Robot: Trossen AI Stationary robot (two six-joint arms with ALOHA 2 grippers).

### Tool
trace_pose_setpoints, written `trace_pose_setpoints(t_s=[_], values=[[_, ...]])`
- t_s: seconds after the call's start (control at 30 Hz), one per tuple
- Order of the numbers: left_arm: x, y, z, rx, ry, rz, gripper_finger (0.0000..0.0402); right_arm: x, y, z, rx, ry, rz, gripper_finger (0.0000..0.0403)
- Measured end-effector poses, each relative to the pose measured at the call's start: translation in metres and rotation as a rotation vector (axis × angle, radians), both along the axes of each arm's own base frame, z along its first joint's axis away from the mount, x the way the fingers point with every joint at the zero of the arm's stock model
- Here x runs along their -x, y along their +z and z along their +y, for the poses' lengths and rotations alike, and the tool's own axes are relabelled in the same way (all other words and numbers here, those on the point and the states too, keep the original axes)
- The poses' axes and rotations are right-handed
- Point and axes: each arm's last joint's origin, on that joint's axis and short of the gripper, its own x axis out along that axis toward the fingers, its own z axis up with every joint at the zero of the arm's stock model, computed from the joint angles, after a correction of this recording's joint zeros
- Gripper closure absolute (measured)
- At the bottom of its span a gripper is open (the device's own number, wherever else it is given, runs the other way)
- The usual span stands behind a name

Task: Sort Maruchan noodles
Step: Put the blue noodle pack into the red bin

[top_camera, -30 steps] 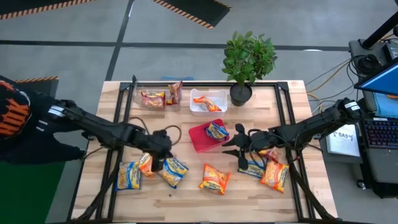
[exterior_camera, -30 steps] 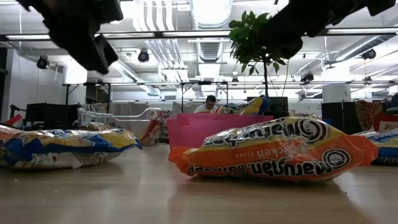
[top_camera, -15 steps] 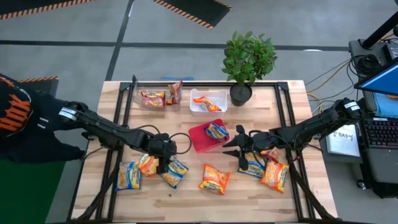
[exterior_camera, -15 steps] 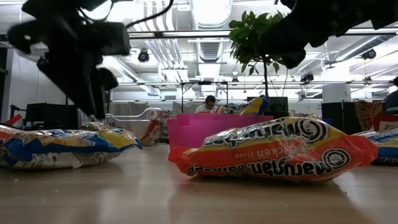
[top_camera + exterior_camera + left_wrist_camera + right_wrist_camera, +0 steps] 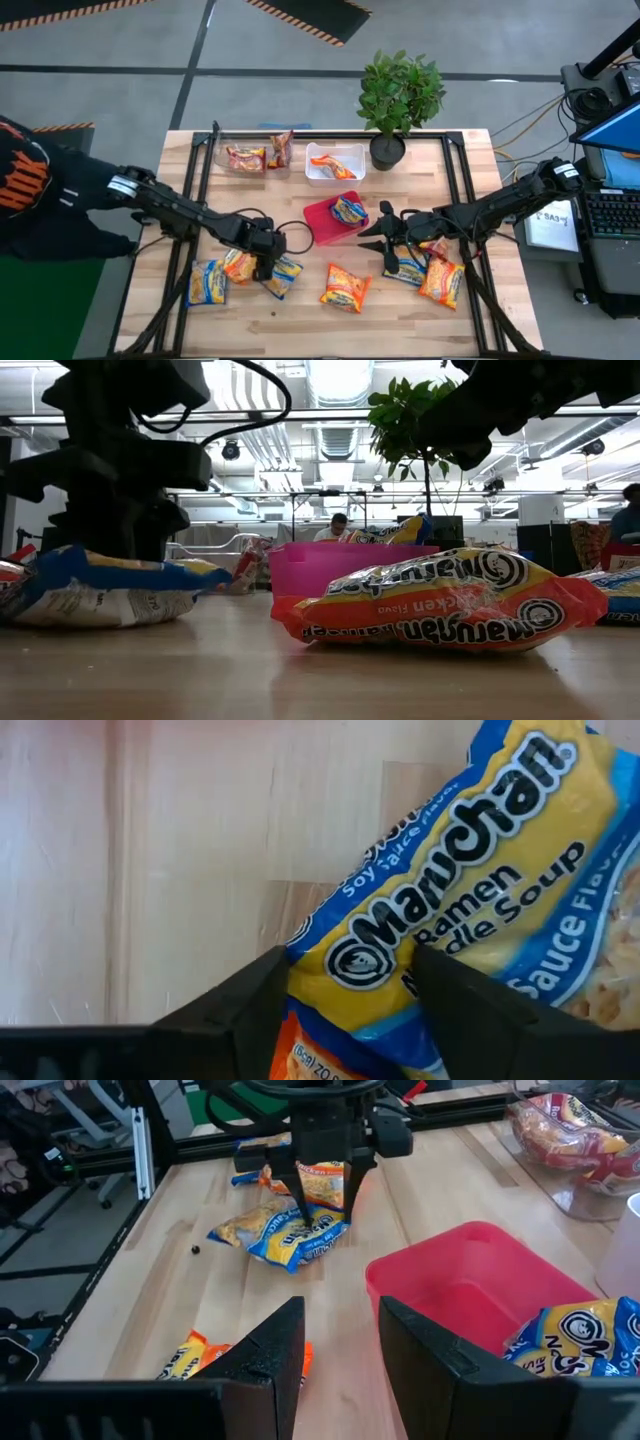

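Note:
Maruchan noodle packets lie flat on the wooden table. A blue-and-yellow one (image 5: 283, 275) lies near the left front, with an orange one (image 5: 238, 265) and another blue one (image 5: 207, 283) beside it. My left gripper (image 5: 266, 264) is down on the first packet, open, its fingers straddling one end of the packet (image 5: 450, 890). My right gripper (image 5: 373, 238) hovers open with nothing between its fingers, between the red tray (image 5: 322, 228) and two packets (image 5: 440, 280) at the right. One more orange packet (image 5: 345, 288) lies at the front centre. My left gripper comes from above, pointing down, with its open fingers (image 5: 255, 995) on either side of the blue-and-yellow packet's end (image 5: 350, 960). The packet fills the gap and meets both inner sides. It lies on the table with one end (image 5: 60, 565) tipped up.
The red tray holds a blue packet (image 5: 350, 210). A white tray (image 5: 322, 172) with an orange packet and a clear tray (image 5: 228, 165) with reddish packets stand at the back. A potted plant (image 5: 398, 95) stands back right. A person sits in the room beyond (image 5: 338, 526).
My left gripper has come down and a little toward the near edge onto the blue-and-yellow packet, opening as it went. The packet's end toward the table's left has tipped up off the table. My right gripper has kept still.

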Motion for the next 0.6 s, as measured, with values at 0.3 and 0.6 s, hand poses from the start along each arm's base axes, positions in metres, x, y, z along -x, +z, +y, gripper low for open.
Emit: trace_pose_setpoints(t_s=[0.3,0.6], values=[[0.001,0.004,0.001,-0.015,-0.024,-0.017,0.0357,0.0,0.0,0.0,-0.043,-0.018,-0.002,0.0284],[-0.001,0.012,-0.004,-0.119,-0.044,-0.137,0.0398,-0.005,0.009,-0.001,-0.312,-0.168,-0.036,0.0303]])
